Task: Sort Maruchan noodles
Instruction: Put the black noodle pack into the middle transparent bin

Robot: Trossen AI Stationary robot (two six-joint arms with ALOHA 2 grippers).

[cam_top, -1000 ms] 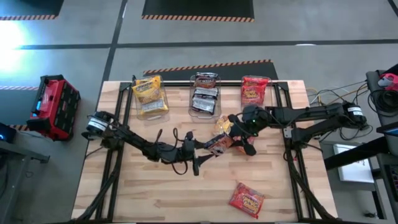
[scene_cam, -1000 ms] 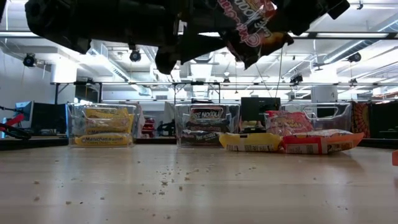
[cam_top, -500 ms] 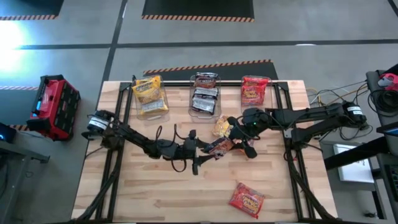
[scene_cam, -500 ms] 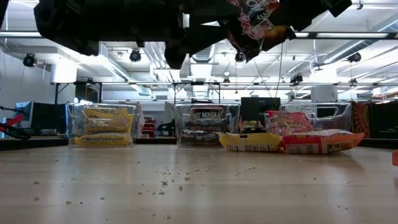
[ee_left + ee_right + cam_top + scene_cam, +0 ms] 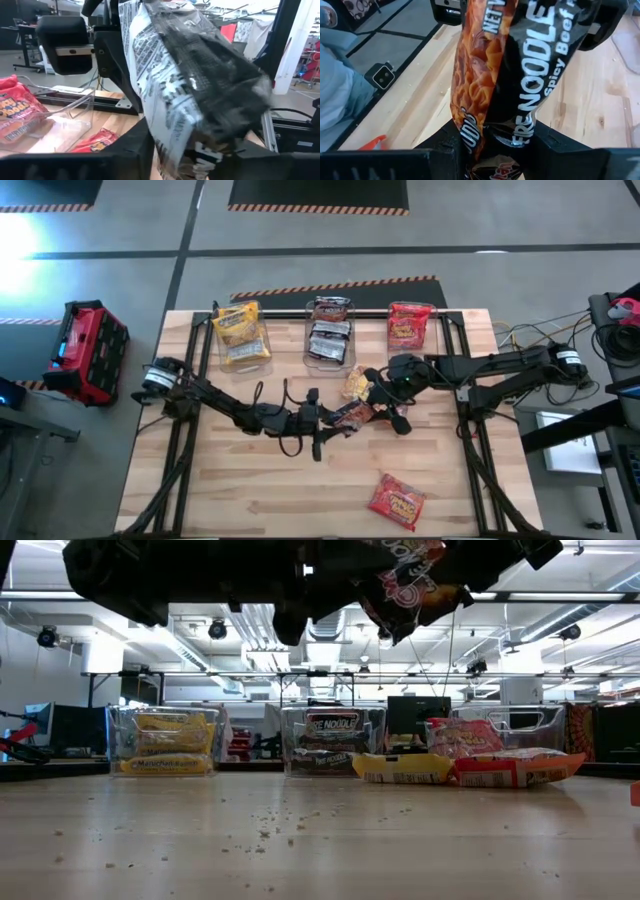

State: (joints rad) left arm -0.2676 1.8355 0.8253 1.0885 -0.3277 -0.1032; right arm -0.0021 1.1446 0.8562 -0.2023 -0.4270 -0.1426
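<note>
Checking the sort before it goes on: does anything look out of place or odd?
Yes. Both tools, left and right, grip one dark Fire Noodle packet in mid-air between them. A yellow packet and a red packet lie loose on the table, outside the bins. Crumbs are scattered on the wood.

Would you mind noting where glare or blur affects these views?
High view: bright glare on the floor at upper left. Low view: both arms are dark silhouettes against ceiling lights. Left wrist view: the dark noodle packet is close and blurred. Right wrist view: packet lettering reads sharply.
</note>
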